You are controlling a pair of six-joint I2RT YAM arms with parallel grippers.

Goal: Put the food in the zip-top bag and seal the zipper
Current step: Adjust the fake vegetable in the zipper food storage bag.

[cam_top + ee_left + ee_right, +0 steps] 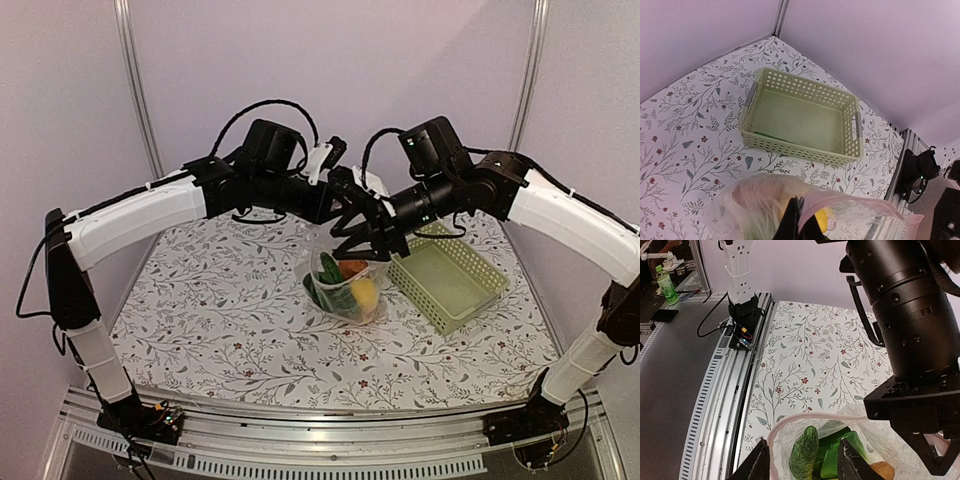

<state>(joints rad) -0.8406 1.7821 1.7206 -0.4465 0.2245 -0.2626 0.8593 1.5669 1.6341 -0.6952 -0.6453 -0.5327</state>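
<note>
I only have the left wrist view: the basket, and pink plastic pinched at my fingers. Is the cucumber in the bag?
Observer: Yes. The cucumber stands inside the bag, next to the leafy green.
Operator: Where is the right end effector?
Observer: The right end effector hangs over the bag's mouth with its jaws open.
Operator: Is the mouth sealed?
Observer: No. The pink zipper strip curves round a mouth that gapes wide.
</note>
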